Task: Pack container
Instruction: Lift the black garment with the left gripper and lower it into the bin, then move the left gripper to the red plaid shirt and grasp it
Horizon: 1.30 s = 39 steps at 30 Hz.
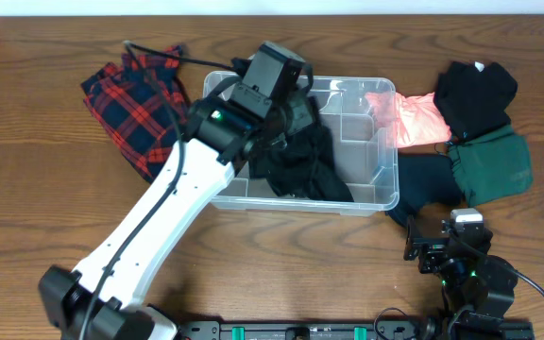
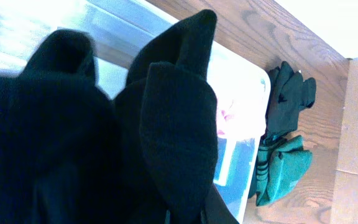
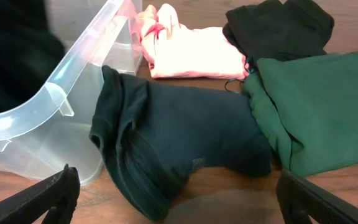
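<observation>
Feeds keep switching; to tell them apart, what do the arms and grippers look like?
The left arm has a long white link, black joints and wrist block, with a green light at a joint. The right arm is black with a green light and a black cable. Its fingers are black.

Robotics lab, wooden table (image 1: 26, 208), white arm (image 1: 159, 217)

The bin (image 1: 281, 204) is sitting mid-desk (image 1: 26, 189), toward the far edge. A garment (image 1: 310, 175) is hanging from the left gripper over it, a shirt (image 1: 130, 104) is lying to its left, and clothes (image 1: 484, 161) are lying to its right.
</observation>
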Each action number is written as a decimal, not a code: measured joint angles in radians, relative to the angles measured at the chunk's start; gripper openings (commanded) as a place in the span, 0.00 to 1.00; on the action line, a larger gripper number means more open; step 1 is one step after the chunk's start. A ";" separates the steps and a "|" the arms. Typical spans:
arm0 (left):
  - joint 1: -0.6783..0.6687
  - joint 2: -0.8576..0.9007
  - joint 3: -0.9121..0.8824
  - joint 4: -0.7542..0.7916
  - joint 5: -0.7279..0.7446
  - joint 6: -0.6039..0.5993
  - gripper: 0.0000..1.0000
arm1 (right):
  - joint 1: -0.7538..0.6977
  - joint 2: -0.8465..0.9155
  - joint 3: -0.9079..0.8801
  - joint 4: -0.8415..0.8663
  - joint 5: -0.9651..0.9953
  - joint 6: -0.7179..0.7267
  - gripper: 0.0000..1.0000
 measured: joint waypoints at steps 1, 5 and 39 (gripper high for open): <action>0.001 0.011 -0.003 0.031 0.009 0.007 0.06 | 0.000 0.000 0.000 0.000 0.000 0.000 0.99; 0.002 0.053 -0.008 0.163 0.082 0.044 0.06 | 0.000 0.000 0.000 0.000 0.000 0.000 0.99; 0.585 0.142 0.039 -0.281 0.044 0.280 0.92 | 0.000 0.000 0.000 0.000 0.000 0.000 0.99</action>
